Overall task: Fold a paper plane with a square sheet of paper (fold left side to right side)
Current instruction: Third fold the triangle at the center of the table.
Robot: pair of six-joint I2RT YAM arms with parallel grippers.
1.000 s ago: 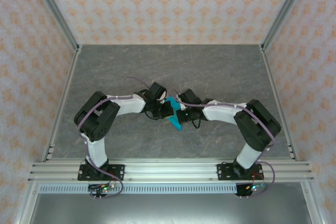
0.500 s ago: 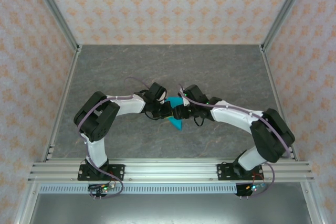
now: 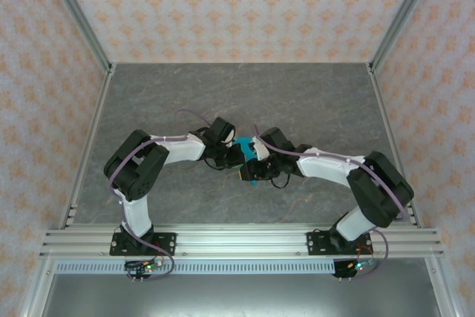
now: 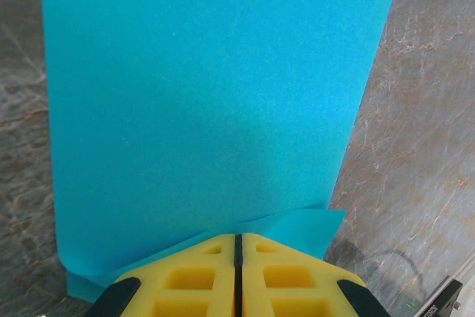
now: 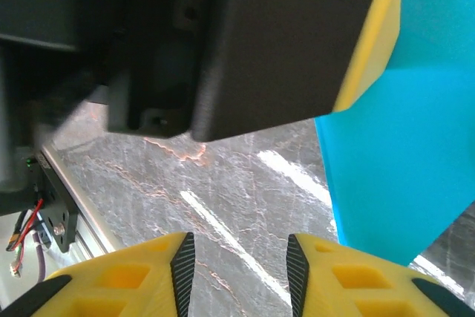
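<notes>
The cyan-blue sheet of paper [image 4: 215, 94] is folded into layers and held above the table, with a lower layer's corner [image 4: 315, 222] poking out at the right. My left gripper [image 4: 239, 241] is shut on its near edge, yellow fingers pressed together. From above, the paper [image 3: 243, 143] shows as a small blue patch between the two wrists, with the left gripper [image 3: 236, 155] beside it. My right gripper [image 5: 241, 269] stands open over bare marble, nothing between its fingers. The paper [image 5: 401, 161] hangs just right of them, below the left gripper's dark body [image 5: 282, 42].
Both arms meet at the middle of the grey marble table [image 3: 312, 102]. Aluminium frame rails [image 3: 237, 241] run along the near edge, and patterned walls close the other sides. Free table lies behind and to both sides of the grippers.
The right gripper has opened and let go of the paper, rising and shifting slightly nearer while its elbow swung outward. The left gripper has stayed shut on the paper.
</notes>
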